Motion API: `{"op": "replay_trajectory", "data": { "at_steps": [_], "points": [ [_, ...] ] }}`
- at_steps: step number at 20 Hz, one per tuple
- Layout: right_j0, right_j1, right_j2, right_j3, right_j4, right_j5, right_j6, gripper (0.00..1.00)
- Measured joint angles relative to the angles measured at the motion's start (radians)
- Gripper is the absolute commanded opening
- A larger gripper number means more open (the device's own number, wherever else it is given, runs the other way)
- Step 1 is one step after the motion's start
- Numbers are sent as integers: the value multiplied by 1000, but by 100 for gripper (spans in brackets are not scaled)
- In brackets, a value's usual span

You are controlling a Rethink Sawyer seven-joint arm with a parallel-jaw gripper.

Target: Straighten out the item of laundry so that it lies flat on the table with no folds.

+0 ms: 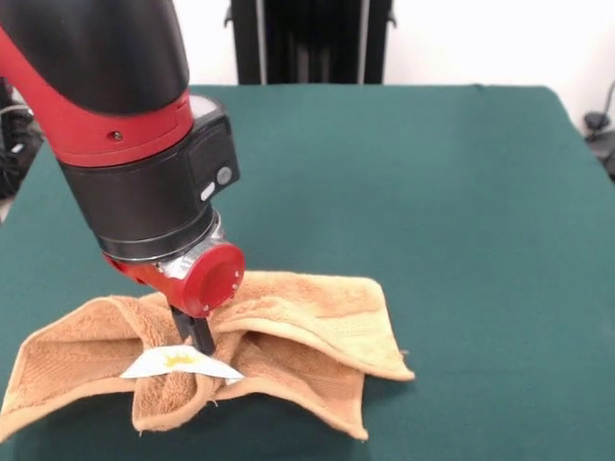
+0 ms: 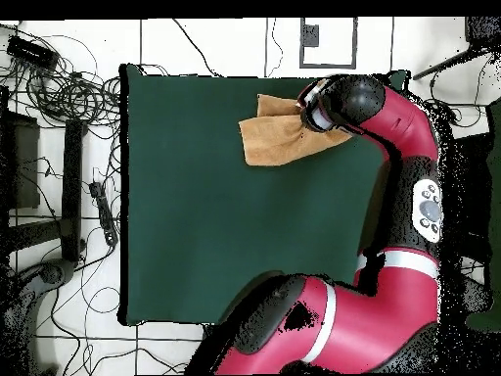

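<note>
Towel (image 1: 288, 327): orange-tan terry, bunched near 1 table edge, folds gathered toward the middle; broad bare felt on the far side. White tag (image 1: 178, 362) with yellow print facing up. Gripper (image 1: 197, 336): pressed into the folds, pinching the cloth. Table (image 1: 461, 192): dark green; cables (image 2: 59, 88) on the floor beside it.

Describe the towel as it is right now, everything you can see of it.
The towel is orange-tan terry cloth with hemmed edges, bunched and folded over itself rather than flat. A white tag with yellow print lies on top near its middle. It sits on the green table near one edge, as the overhead view shows. The gripper comes down into the folds beside the tag; whether it pinches cloth is hidden.
</note>
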Motion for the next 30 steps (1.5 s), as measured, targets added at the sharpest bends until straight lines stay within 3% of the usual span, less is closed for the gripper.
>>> {"op": "replay_trajectory", "data": {
  "at_steps": [30],
  "points": [
    [23, 13, -54, -10, -1, -26, 34, 0]
  ]
}}
